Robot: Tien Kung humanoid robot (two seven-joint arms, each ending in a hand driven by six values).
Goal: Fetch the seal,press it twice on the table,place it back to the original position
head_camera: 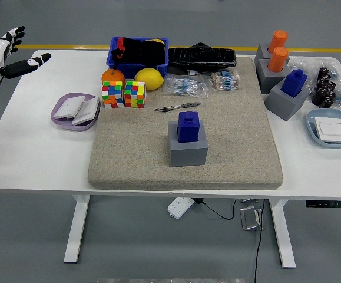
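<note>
Looking left, you see the left hand (5, 56) spread wide and empty, the blue seal (188, 127) far from its fingers.

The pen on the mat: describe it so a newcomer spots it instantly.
Start at the grey mat covering the table's middle. Behind the blue seal in its grey holder lies the pen, thin, dark, flat on the mat, the only slender thing there.
</note>
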